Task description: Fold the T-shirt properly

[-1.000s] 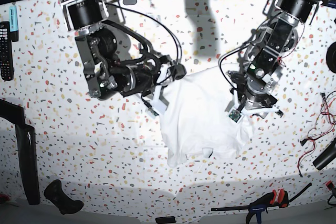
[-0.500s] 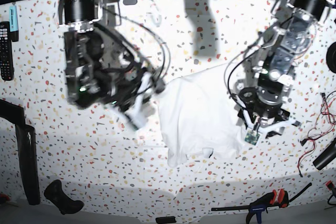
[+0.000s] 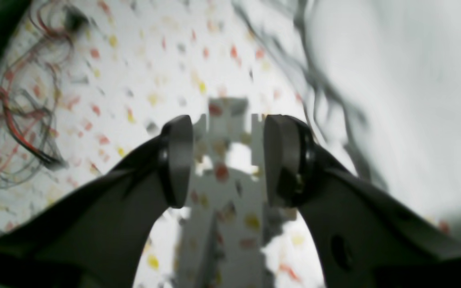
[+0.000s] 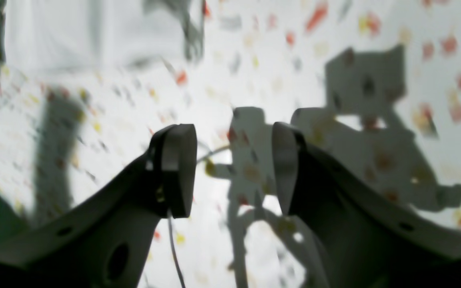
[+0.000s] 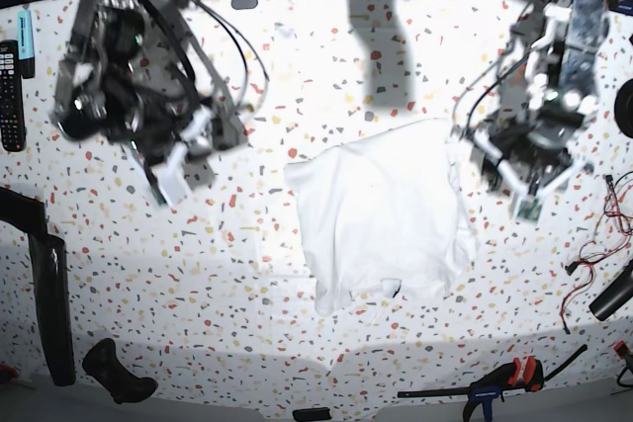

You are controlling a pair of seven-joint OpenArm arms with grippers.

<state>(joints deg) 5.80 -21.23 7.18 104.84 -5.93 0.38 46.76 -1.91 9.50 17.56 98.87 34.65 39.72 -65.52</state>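
Between the spread, empty left claw and right claw lies the T-shirt.

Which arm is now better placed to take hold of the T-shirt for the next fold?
Probably the left. The left gripper hangs open just beside the edge of the T-shirt, while the right gripper, also open, is farther away over the bare table.

Brightly lit speckled terrazzo table, perhaps edged in shadow.

Soft cloth T-shirt (matt, wrinkly)
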